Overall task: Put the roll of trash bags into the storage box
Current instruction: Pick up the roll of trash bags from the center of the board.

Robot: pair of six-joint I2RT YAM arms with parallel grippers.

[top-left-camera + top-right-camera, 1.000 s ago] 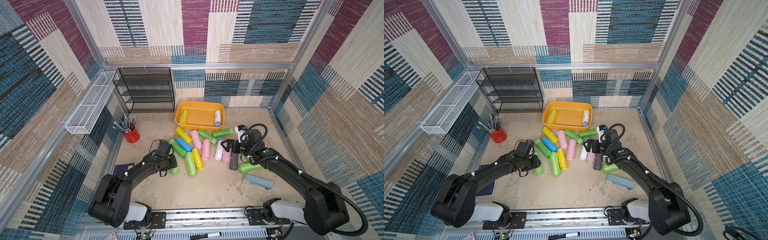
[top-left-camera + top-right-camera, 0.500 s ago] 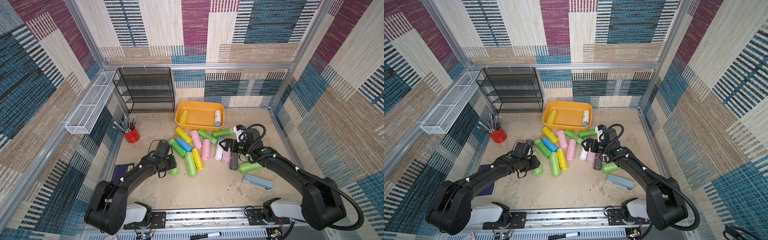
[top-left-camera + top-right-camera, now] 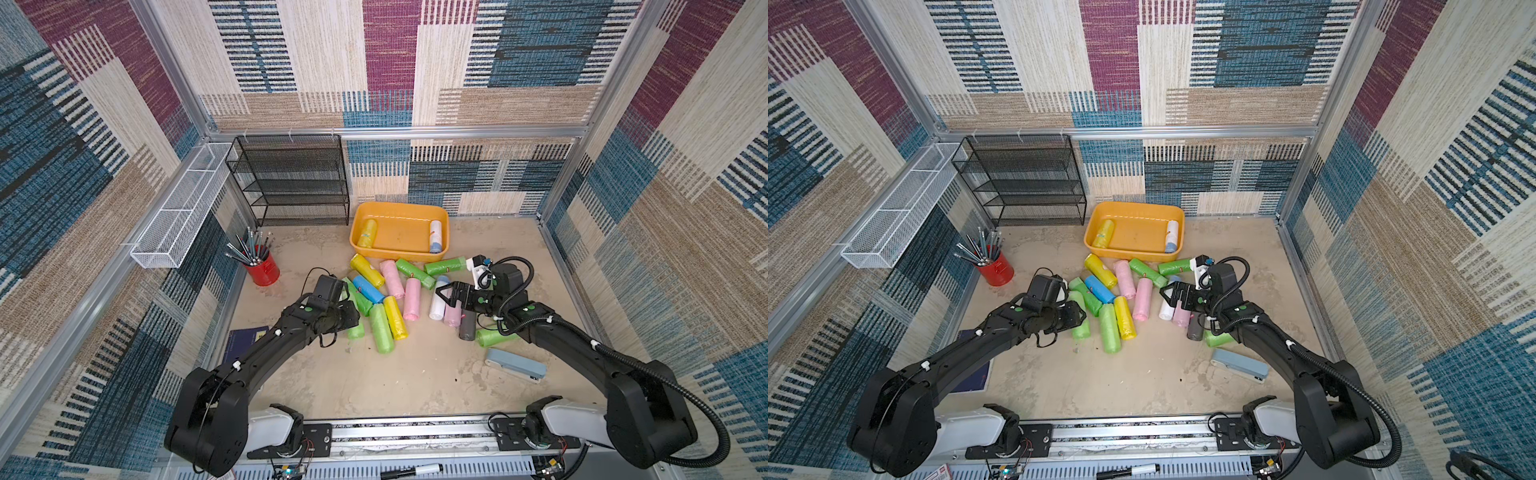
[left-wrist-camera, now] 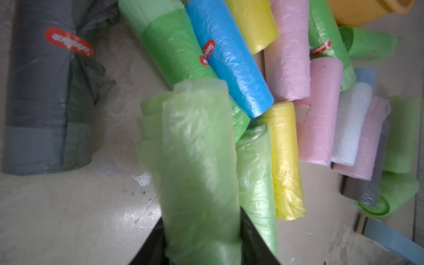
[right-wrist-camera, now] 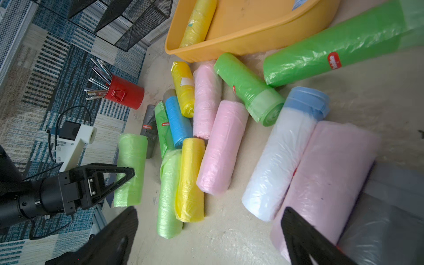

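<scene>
The left tool pinches a pale green roll at the edge of the pile on the table; I'd lift it straight up until clear of the pile, then carry it across to the storage box just beyond, releasing low over its bare middle. The right tool hovers spread wide, empty

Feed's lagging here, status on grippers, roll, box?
Left gripper shut on light green roll. Right gripper open, empty. Storage box ahead, loose rolls lying between.
</scene>
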